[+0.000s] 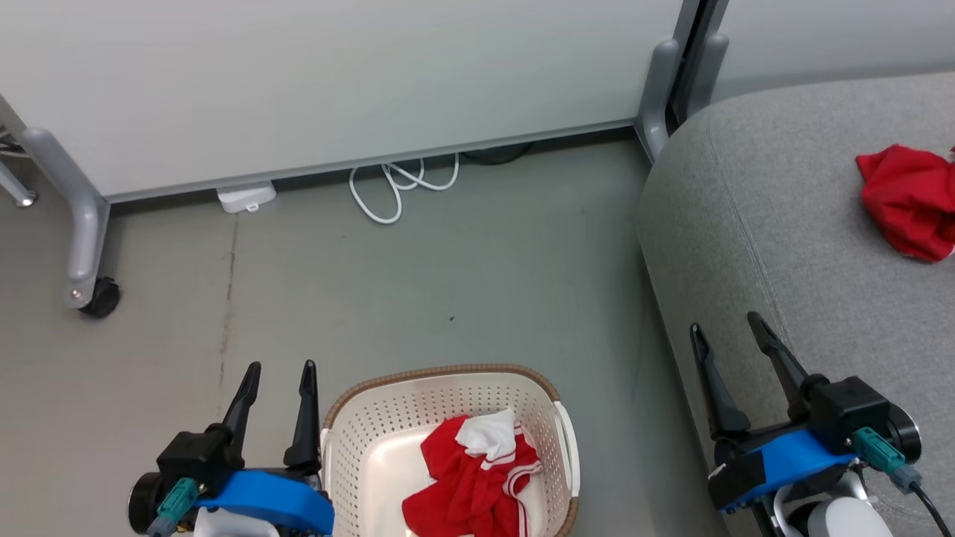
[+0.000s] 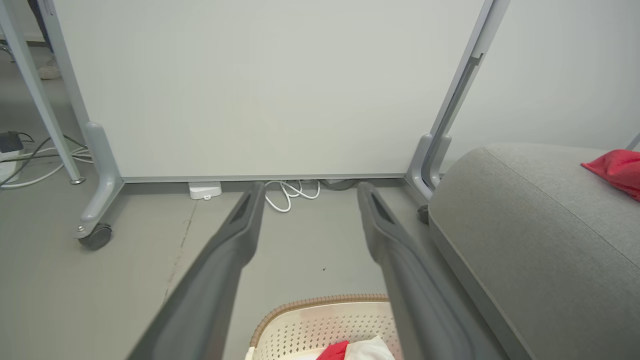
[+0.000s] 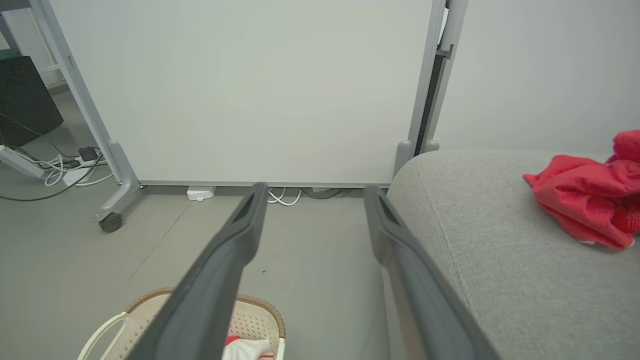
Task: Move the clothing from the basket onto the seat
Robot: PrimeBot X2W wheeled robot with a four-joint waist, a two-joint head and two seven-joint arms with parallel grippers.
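Head: basket [image 1: 365, 447] on floor, red-white garment [image 1: 477, 477] inside. Left gripper [image 1: 282, 365] just left of basket, fingers apart, empty. Right gripper [image 1: 724, 321] right of basket, over seat [image 1: 783, 246] edge, apart, empty. Red cloth [image 1: 906, 198] on seat.
L wrist: basket under fingers.
R wrist: same.

basket [image 1: 448, 418] on floor left of seat [image 1: 783, 246]; garment [image 1: 474, 477] in basket

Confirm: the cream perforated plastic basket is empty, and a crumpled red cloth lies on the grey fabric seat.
Not empty: head view shows a red-and-white garment in the cream perforated basket. The red cloth lies on the grey fabric seat.
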